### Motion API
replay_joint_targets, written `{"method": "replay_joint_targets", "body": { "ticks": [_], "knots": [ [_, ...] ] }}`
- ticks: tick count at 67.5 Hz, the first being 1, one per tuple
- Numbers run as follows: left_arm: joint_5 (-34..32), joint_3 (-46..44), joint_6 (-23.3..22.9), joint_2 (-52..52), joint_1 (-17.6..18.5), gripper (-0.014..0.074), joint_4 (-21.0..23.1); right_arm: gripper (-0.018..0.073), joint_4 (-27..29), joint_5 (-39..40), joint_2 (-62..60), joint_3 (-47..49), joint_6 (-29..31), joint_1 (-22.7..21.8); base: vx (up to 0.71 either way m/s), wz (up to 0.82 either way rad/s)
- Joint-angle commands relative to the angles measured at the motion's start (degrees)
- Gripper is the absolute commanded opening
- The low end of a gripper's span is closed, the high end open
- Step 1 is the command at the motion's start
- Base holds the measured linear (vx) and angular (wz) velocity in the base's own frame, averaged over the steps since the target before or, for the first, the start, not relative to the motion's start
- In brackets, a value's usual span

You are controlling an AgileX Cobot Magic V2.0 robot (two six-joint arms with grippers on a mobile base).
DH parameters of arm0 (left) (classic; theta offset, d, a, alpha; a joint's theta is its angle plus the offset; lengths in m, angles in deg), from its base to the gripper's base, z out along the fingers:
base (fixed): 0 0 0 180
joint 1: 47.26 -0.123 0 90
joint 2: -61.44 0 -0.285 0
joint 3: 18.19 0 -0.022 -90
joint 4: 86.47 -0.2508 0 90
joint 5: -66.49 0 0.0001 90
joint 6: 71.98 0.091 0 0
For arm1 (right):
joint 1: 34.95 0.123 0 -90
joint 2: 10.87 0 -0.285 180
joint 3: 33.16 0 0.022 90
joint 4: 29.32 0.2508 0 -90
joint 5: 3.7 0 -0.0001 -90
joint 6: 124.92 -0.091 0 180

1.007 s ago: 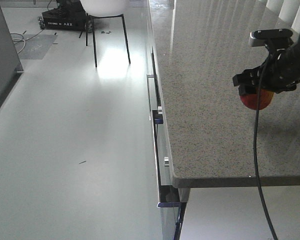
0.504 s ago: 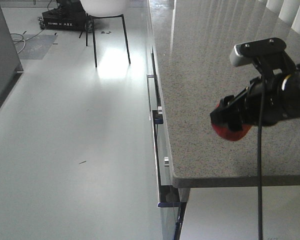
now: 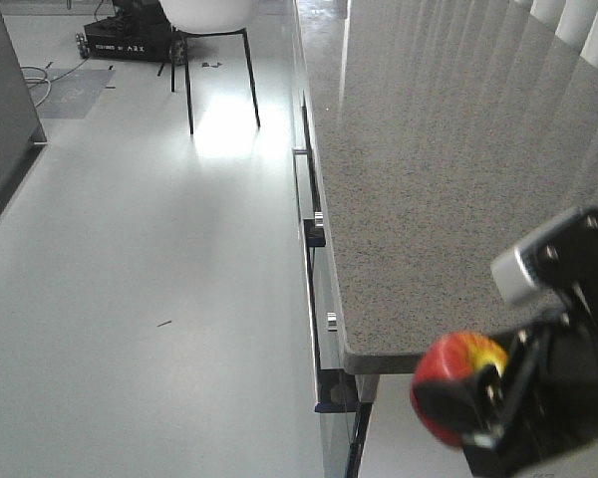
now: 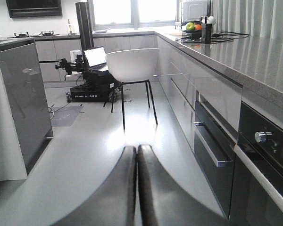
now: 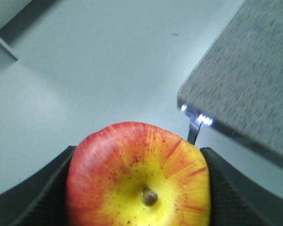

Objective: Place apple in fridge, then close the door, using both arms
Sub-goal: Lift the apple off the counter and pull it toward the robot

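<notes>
Right tool (image 3: 465, 418) carried apple (image 3: 456, 366) off countertop (image 3: 429, 199), nearer camera, now past its near edge, lower in view.

In the front view the right gripper (image 3: 465, 400) was blurred and cut off at the bottom and right; 1 dark finger (image 3: 441, 408) hid the lower part of the apple (image 3: 460, 360). The right wrist view cut the apple's underside off at its bottom edge. The left gripper (image 4: 137, 150) ran off the bottom edge. The chair (image 3: 207, 12) was cropped at the top; fruit (image 4: 190, 26) on the far counter (image 4: 240, 49) was small.
</notes>
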Motion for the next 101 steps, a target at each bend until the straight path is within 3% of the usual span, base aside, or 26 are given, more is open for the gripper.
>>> {"method": "replay_joint_targets", "body": {
  "ticks": [1, 29, 78, 101],
  "knots": [
    [-4.51, 0.69, -0.39, -0.78, 0.37, -0.0006, 0.59, 0.0202, 0.95, 1.39, -3.1, -1.21, 0.55, 0.38, 0.0, 0.0],
    [-4.51, 0.69, -0.39, -0.78, 0.37, -0.0006, 0.59, 0.0208, 1.14, 0.12, -4.22, -3.16, 0.49, 0.38, 0.0, 0.0],
    [-4.51, 0.69, -0.39, -0.78, 0.37, -0.0006, 0.59, 0.0363, 3.11, 5.44, -8.78, -3.16, 2.28, 0.38, 0.0, 0.0],
    [-4.51, 0.69, -0.39, -0.78, 0.37, -0.0006, 0.59, 0.0363, 3.11, 0.5, -15.55, -3.16, 3.73, 0.38, 0.0, 0.0]
  ]
}}
